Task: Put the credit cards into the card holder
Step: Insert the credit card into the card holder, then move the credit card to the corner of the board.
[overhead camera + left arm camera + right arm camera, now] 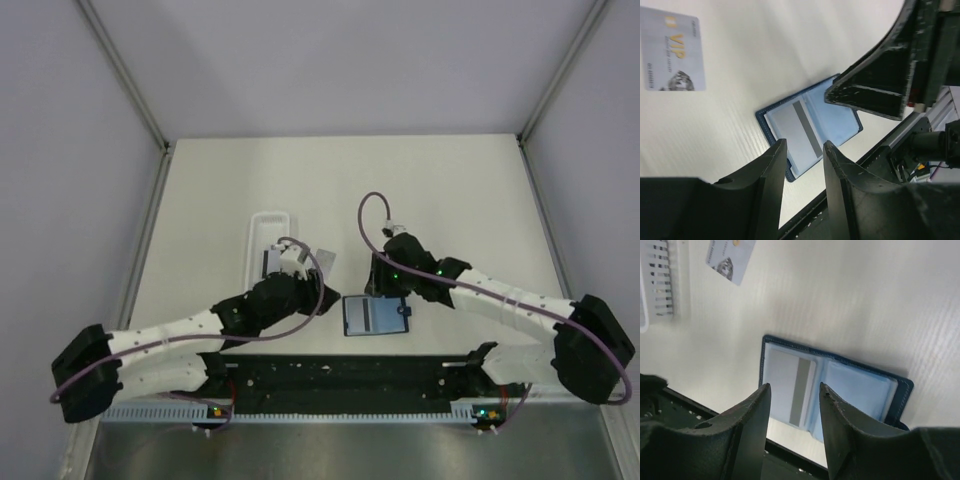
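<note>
The card holder (376,316) lies open on the table, navy outside and light blue inside. One grey credit card (364,317) with a dark stripe sits in its left pocket, also seen in the left wrist view (796,132) and the right wrist view (789,385). A second credit card (325,264), marked VIP (672,52), lies flat on the table left of the holder. My left gripper (802,150) is open and empty, hovering between that card and the holder (840,125). My right gripper (795,392) is open and empty, just above the holder's (860,385) far edge.
A long white translucent tray (268,238) lies on the table behind my left gripper and shows at the edge of the right wrist view (657,285). A black rail (340,375) runs along the table's near edge, close to the holder.
</note>
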